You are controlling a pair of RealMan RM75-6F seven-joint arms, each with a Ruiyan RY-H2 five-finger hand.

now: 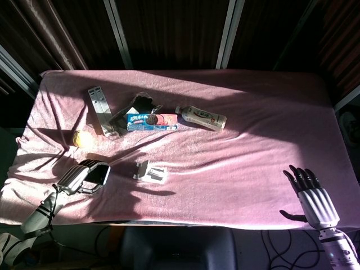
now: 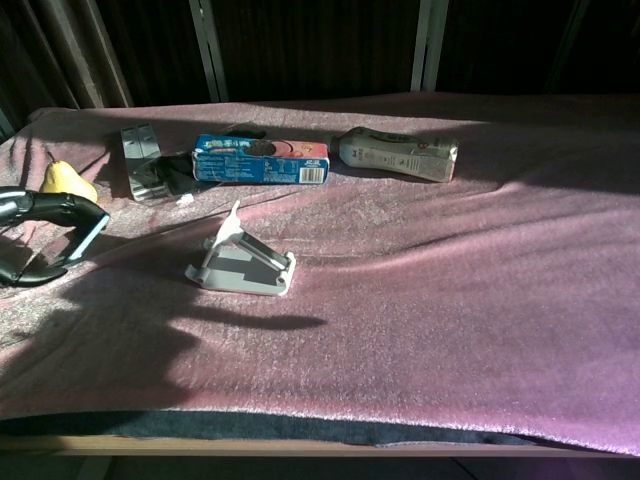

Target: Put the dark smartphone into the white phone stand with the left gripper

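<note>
Left robot hand [image 1: 79,175]: fingers wrapped round dark flat smartphone [image 1: 100,174], held clear of the pink-cloth surface [image 1: 253,140] at front-left edge, w/ yellow pear [image 2: 62,178] just behind. White plastic phone stand [image 2: 243,263]: vacant, near, to the phone's right. Right robot hand [image 1: 312,197]: fingers spread, grasping nothing, front-right corner.

Left hand [image 1: 76,177] shows ribbed silver-grey metal across its back, catching the sun, with dark fingers. Behind it, a grey forearm ringed by a black band, then a white segment at the frame's edge. Right hand [image 1: 313,197]: the same silver ribbed back, black fingers, a black thumb, a pale grey wrist cuff below.
</note>
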